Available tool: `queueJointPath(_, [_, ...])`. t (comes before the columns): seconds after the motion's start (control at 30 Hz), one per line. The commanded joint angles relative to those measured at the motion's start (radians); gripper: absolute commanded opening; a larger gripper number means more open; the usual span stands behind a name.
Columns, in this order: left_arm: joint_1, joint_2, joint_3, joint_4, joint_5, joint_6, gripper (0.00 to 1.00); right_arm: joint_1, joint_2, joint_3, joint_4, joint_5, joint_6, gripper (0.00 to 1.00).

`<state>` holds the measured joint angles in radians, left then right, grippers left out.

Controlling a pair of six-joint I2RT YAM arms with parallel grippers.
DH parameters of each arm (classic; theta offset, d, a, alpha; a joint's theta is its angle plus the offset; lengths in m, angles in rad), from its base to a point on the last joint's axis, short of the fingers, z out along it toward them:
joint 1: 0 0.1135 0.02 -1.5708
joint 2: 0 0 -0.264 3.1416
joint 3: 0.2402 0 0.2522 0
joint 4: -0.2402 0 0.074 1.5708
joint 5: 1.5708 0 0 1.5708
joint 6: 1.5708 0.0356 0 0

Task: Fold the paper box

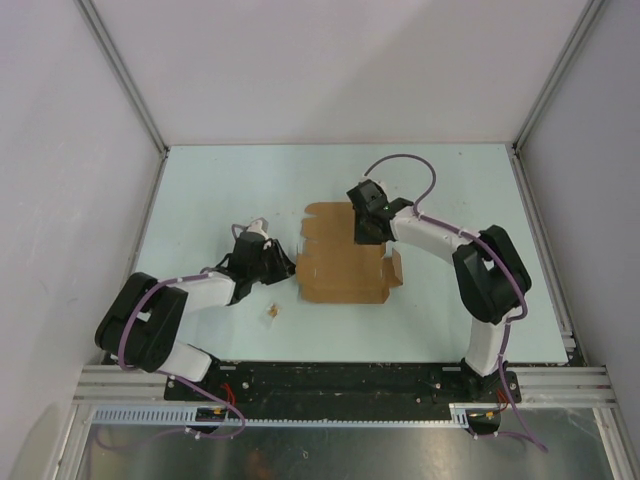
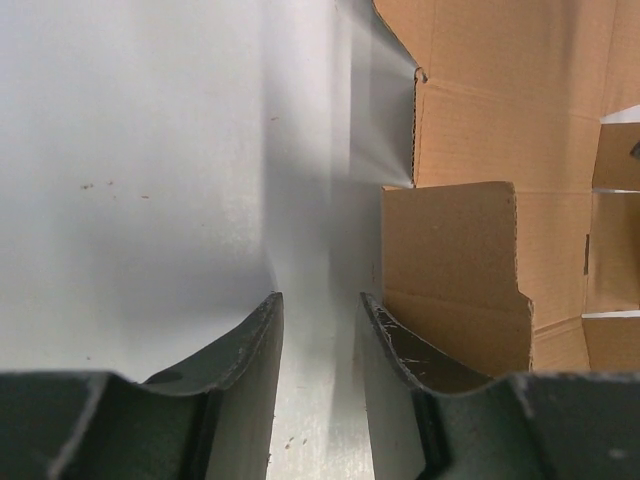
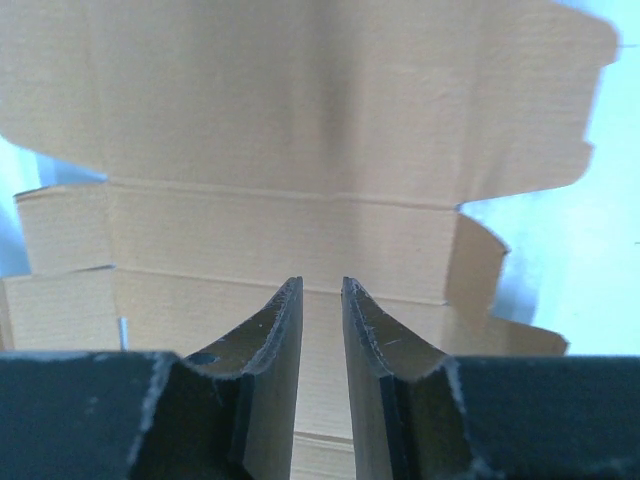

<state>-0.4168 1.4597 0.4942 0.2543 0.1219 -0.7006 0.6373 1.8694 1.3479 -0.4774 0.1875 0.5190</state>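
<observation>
The left gripper [image 2: 320, 300] is over the pale table [image 2: 150, 200], its two dark fingers apart with table surface showing between them. Just beyond the right-hand finger, a flap [image 2: 450, 270] of the brown paper box [image 2: 500, 120] stands raised. The rest of the cardboard sheet spreads farther right and ahead.

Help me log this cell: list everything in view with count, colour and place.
table: one, pale green, underneath
cardboard sheet: one, brown, mid-table, some flaps raised
scrap: one, brown, off the sheet's near left corner
cables: two, purple, one along each arm
left arm: one, white and black, left of the sheet
right arm: one, white and black, right of the sheet
left gripper: one, black, open, at the sheet's left edge
right gripper: one, black, open, over the sheet
</observation>
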Motion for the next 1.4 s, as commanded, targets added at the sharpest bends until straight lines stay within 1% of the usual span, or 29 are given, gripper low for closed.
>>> queueJointPath(0.0, [-0.005,-0.015,0.023,0.028,0.025,-0.004,0.41,-0.031,0.0,0.005,-0.038,0.061,-0.033,0.27])
queueJointPath(0.23, [-0.005,-0.032,0.026,0.028,0.036,0.003,0.43,-0.03,0.036,0.005,-0.012,0.079,-0.05,0.27])
queueJointPath(0.4, [-0.008,-0.044,0.032,0.028,0.047,0.001,0.42,-0.03,0.051,-0.018,0.022,0.053,-0.045,0.27])
queueJointPath(0.87, [-0.085,-0.015,0.102,0.03,0.064,-0.005,0.41,-0.03,0.089,-0.046,0.037,0.046,-0.042,0.26])
queueJointPath(1.37, [-0.165,0.113,0.184,0.03,0.068,0.007,0.39,-0.031,0.105,-0.059,0.046,0.033,-0.036,0.25])
